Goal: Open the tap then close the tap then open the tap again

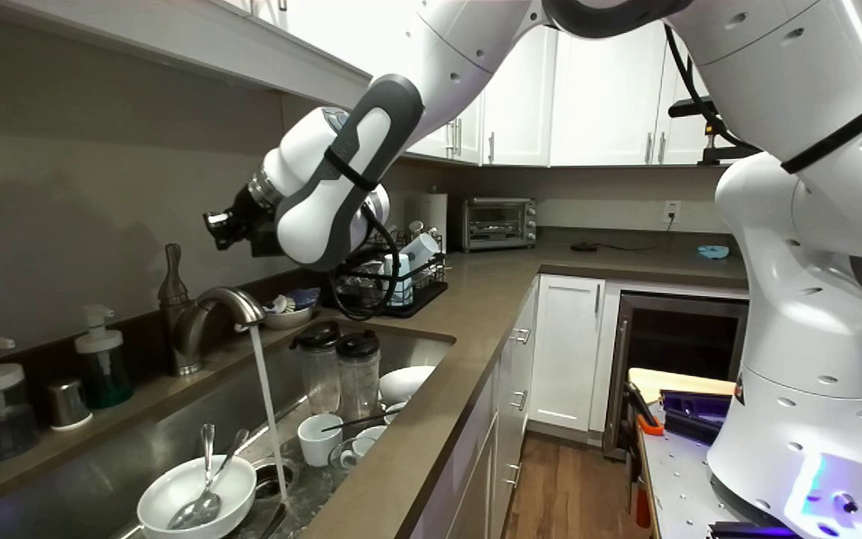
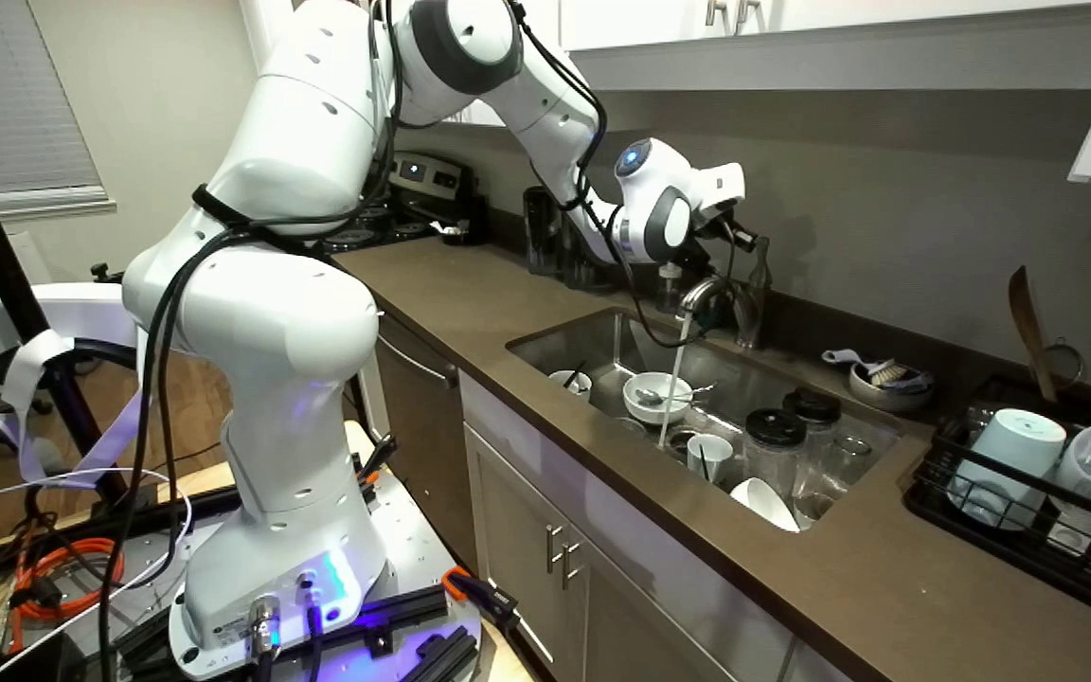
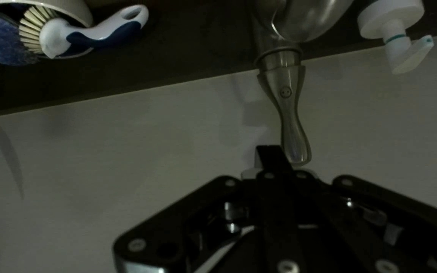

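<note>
Standing behind the sink (image 1: 169, 430), the tap (image 1: 191, 326) pours water (image 1: 266, 389) into it. I see the pincer (image 3: 271, 155) above the back of the sink, tips pressed together. Inside the sink, a white bowl (image 1: 235, 490) holds spoons (image 1: 206, 505); beside the sink stands a black rack (image 2: 991, 535).

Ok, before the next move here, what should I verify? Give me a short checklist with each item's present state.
1. Tap running: ok, water streams from it in both exterior views.
2. Water landing in the sink: ok, it falls beside the bowl holding cutlery.
3. Gripper shut with nothing held: ok, by the wrist view.
4. Gripper touching the lever, if it is to push: not ok, a gap shows in an exterior view.
5. Whether this is the first or final opening: cannot tell.
</note>
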Robot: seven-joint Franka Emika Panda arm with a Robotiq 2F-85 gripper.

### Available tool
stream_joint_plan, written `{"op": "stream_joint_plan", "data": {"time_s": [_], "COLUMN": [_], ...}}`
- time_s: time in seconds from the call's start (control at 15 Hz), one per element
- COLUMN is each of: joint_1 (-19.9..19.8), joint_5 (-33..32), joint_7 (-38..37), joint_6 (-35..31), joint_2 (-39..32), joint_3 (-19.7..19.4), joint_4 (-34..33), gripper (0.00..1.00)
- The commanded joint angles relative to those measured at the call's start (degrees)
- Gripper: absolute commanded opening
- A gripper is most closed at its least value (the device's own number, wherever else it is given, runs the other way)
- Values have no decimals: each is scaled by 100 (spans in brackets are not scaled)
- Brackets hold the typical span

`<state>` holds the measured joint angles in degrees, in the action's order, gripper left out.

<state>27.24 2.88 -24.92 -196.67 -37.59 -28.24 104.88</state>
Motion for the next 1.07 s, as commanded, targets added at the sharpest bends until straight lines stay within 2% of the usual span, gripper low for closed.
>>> {"op": "stream_joint_plan", "data": {"time_s": [0.0,0.33,0.67,0.93,1.0], "joint_1": [-60,-262,-840,-1462,-1747], "joint_5": [66,17,-119,-248,269], "joint_7": [-143,-264,-265,-245,449], "joint_6": [-121,-106,76,231,273], "joint_2": [67,-112,-319,-585,-630], "joint_3": [75,203,751,1437,1921], "joint_4": [-4,-486,-1257,-1961,-2124], "gripper": [0,0,0,0,0]}}
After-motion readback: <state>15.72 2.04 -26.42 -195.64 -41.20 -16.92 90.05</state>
